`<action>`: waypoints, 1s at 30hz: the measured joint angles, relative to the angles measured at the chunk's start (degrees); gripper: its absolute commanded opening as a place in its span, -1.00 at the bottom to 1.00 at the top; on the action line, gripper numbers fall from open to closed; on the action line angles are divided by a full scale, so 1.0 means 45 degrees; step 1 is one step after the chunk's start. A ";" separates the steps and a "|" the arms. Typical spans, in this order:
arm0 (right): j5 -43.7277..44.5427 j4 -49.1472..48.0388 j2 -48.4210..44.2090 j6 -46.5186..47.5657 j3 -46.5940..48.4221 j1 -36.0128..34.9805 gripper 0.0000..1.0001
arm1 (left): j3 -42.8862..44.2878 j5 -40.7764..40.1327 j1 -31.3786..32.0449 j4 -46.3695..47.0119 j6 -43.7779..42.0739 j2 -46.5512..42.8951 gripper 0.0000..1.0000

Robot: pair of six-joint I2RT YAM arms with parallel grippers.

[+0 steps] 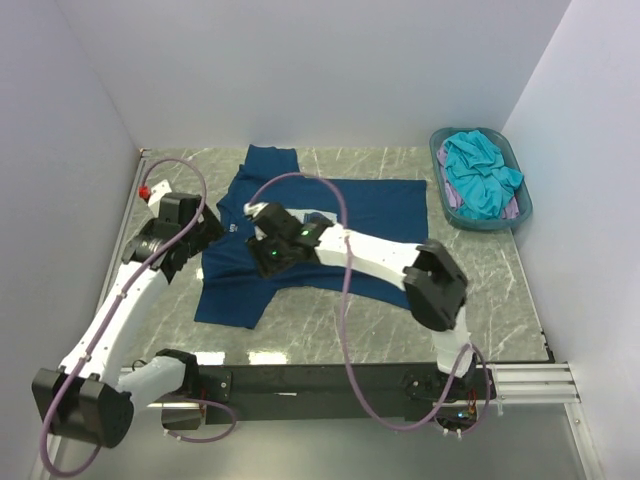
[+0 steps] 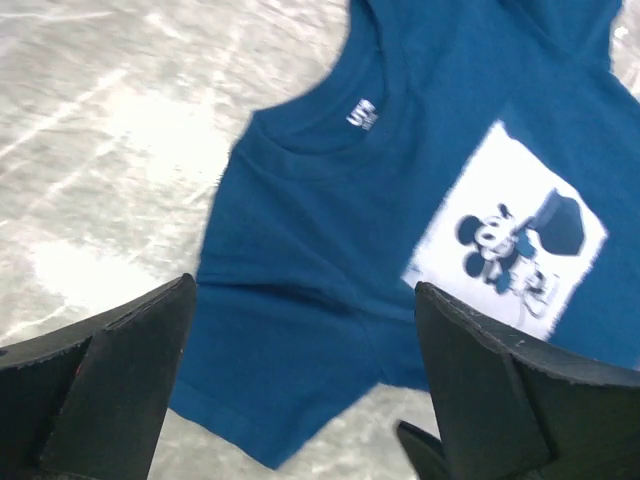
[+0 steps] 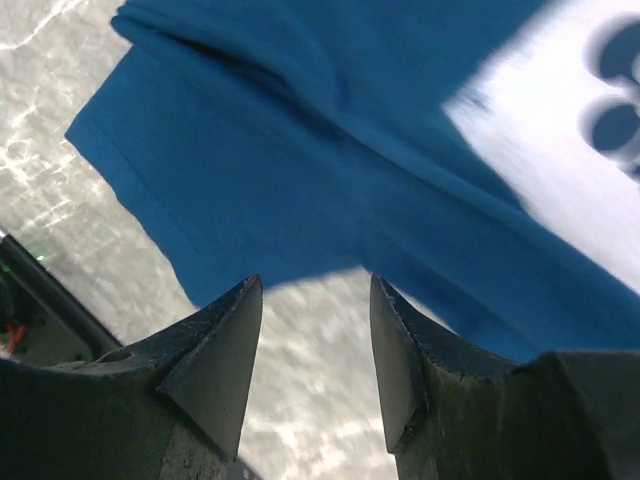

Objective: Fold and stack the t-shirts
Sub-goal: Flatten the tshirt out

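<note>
The dark navy t-shirt (image 1: pixel 370 210) lies spread across the marble table, collar to the left, with its small white chest print (image 2: pixel 510 230) facing up. My left gripper (image 1: pixel 213 232) hovers over the collar end. Its jaws stand wide open, and a sleeve of the navy t-shirt (image 2: pixel 300 230) lies below them, not held. My right gripper (image 1: pixel 258 212) reaches across the shirt to the same end and is open, with bare table between its fingers (image 3: pixel 215 350). A sleeve of the navy t-shirt (image 3: pixel 300 150) lies just past its tips. The turquoise t-shirt (image 1: pixel 478 170) and the pale lilac one (image 1: pixel 452 195) lie bunched in the basket.
The teal plastic basket (image 1: pixel 436 150) stands at the table's back right corner. A small red part (image 1: pixel 147 190) sits on the left arm's wrist. White walls close in the table on three sides. The right arm's elbow (image 1: pixel 435 285) hangs over the near right part.
</note>
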State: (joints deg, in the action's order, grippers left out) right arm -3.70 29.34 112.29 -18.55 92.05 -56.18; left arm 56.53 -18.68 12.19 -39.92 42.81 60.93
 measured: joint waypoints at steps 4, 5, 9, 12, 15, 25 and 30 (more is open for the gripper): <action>0.0053 0.0112 0.1433 0.0695 0.1098 -0.0452 0.08 | -0.1054 -0.0636 0.0000 0.0515 -0.0277 -0.0675 0.88; 0.0102 0.0180 0.1739 0.0894 0.1307 -0.0510 0.08 | -0.1331 -0.0801 0.0000 0.0675 -0.0369 -0.0845 0.85; 0.0379 0.0631 0.2657 0.1719 0.1923 -0.0777 0.08 | -0.2293 -0.1423 0.0000 0.1069 -0.0622 -0.1647 0.80; 0.0466 0.1103 0.3128 0.2312 0.2147 -0.1035 0.09 | -0.2555 -0.1860 0.0000 0.1321 -0.0690 -0.2220 0.79; 0.0491 0.1729 0.3468 0.2837 0.2404 -0.1370 0.09 | -0.2589 -0.2312 0.0000 0.1608 -0.0695 -0.2647 0.79; 0.0000 0.3614 0.3541 0.4459 0.2492 -0.2409 0.11 | -0.2715 -0.2841 0.0000 0.1967 -0.0656 -0.2812 0.78; -0.0544 0.4551 0.3526 0.5226 0.2443 -0.2992 0.11 | -0.2715 -0.2909 0.0000 0.1972 -0.0651 -0.2841 0.77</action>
State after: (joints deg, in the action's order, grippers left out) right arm -6.15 49.82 128.16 4.97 103.04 -69.65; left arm 44.31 -31.77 12.19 -31.05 39.88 48.14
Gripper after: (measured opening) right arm 0.551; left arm 0.888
